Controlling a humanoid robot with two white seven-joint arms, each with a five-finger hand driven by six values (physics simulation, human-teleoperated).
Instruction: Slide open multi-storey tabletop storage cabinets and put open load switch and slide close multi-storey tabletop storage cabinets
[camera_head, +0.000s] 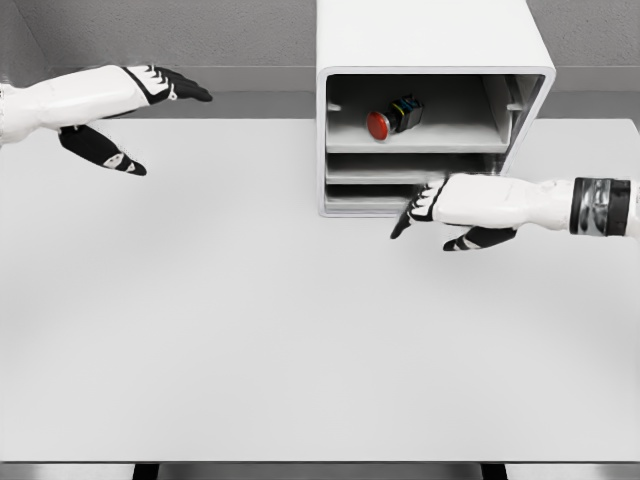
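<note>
Both arms are smooth white shells. The left hand (120, 110), at ten o'clock, and the right hand (450, 212), at three o'clock, have black fingers (405, 224); the right wrist carries a black-and-grey banded cuff (598, 206).

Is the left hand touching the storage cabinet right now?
Apart. The head view shows the left hand far off, with bare table between it and the cabinet.

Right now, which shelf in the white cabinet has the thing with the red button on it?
The top shelf of the cabinet. The red-buttoned switch lies there; the lower levels look empty.
</note>
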